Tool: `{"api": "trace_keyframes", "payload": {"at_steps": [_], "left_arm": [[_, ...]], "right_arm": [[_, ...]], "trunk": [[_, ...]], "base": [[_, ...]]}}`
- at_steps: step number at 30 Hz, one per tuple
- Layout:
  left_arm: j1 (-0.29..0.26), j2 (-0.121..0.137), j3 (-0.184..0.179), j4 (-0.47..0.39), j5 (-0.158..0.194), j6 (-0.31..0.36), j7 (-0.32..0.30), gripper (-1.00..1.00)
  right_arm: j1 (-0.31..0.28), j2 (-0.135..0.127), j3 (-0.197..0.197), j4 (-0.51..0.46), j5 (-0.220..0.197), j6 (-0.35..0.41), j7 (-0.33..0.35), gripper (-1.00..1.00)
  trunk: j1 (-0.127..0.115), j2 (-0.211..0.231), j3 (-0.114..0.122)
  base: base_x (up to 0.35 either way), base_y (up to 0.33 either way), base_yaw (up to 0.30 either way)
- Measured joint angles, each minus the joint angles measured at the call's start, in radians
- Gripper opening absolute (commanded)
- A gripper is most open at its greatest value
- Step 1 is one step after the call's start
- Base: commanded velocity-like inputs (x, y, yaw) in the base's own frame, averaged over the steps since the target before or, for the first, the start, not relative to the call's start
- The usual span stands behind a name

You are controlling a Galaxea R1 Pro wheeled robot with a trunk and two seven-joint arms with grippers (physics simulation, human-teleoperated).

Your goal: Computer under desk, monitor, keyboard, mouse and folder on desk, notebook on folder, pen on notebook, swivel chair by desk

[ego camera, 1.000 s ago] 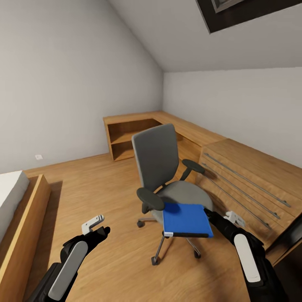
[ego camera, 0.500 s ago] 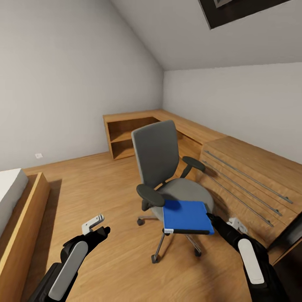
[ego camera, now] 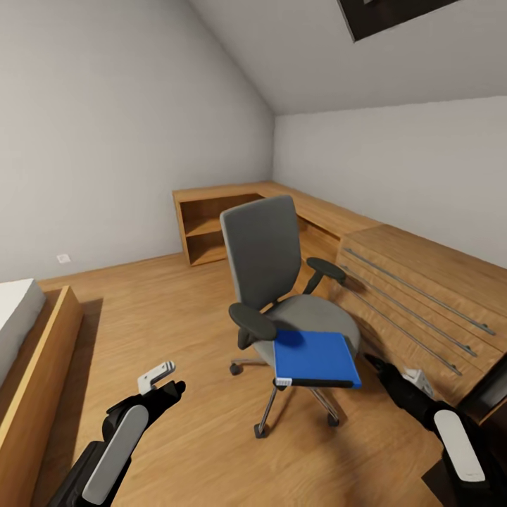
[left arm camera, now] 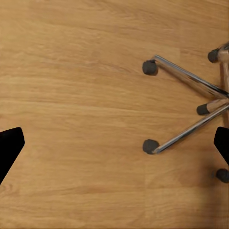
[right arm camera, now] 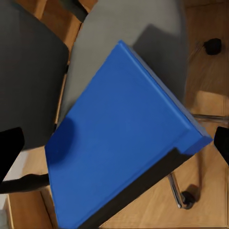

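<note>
A flat blue rectangular folder [ego camera: 315, 357] lies on the front of the grey padded seat of a grey swivel chair [ego camera: 267, 271] with black armrests and a chrome five-star base, one edge overhanging the seat. The chair stands on a light wooden plank floor [ego camera: 176, 331], near a low wooden drawer unit [ego camera: 415, 303] along the wall. The black right gripper [ego camera: 373, 362] hovers just beside the folder's edge, its fingers spread apart and holding nothing. The black left gripper [ego camera: 169, 387] hangs over bare floor, well apart from the chair, fingers also spread and empty.
</note>
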Motion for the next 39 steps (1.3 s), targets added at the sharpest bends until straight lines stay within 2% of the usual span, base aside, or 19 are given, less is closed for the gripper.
{"api": "trace_keyframes", "payload": {"at_steps": [8, 15, 22, 24, 25, 30, 34, 39], "left_arm": [[0.0, -0.003, -0.005, 0.011, 0.001, 0.0, -0.002, 1.0], [0.0, -0.003, -0.048, 0.028, -0.002, -0.002, -0.001, 1.0], [0.0, -0.003, -0.059, 0.031, -0.003, -0.003, -0.001, 1.0], [0.0, -0.003, -0.06, 0.031, -0.004, -0.003, -0.001, 1.0], [0.0, -0.003, -0.061, 0.031, -0.003, -0.003, -0.001, 1.0], [0.0, -0.003, -0.061, 0.032, -0.003, -0.003, -0.001, 1.0], [0.0, -0.003, -0.061, 0.032, -0.003, -0.003, -0.001, 1.0], [0.0, -0.003, -0.062, 0.033, -0.001, -0.003, -0.001, 1.0]], "right_arm": [[-0.003, -0.05, -0.001, 0.085, -0.015, 0.0, 0.009, 1.0], [-0.004, -0.064, -0.001, 0.106, -0.024, 0.0, 0.02, 1.0], [-0.006, -0.073, 0.0, 0.147, -0.026, -0.001, 0.033, 1.0], [-0.007, -0.074, 0.0, 0.162, -0.026, -0.001, 0.055, 1.0], [-0.007, -0.075, 0.003, 0.171, -0.025, -0.001, 0.1, 1.0], [-0.008, -0.076, 0.007, 0.187, -0.023, 0.002, 0.213, 1.0], [-0.008, -0.076, 0.002, 0.193, -0.025, 0.068, 0.296, 1.0], [-0.008, -0.076, -0.005, 0.194, -0.024, 0.094, 0.336, 1.0]], "trunk": [[0.031, -0.056, -0.025], [0.058, -0.105, -0.047], [0.084, -0.154, -0.069], [0.092, -0.168, -0.075], [0.096, -0.175, -0.078], [0.115, -0.21, -0.094], [0.13, -0.238, -0.107], [0.15, -0.273, -0.122]], "base": [[0.0, 0.0, 0.0], [0.0, 0.0, 0.0], [0.0, 0.0, 0.0], [0.0, 0.0, 0.0], [0.0, 0.0, 0.0], [0.0, 0.0, 0.0], [0.0, 0.0, 0.0], [0.0, 0.0, 0.0]]}}
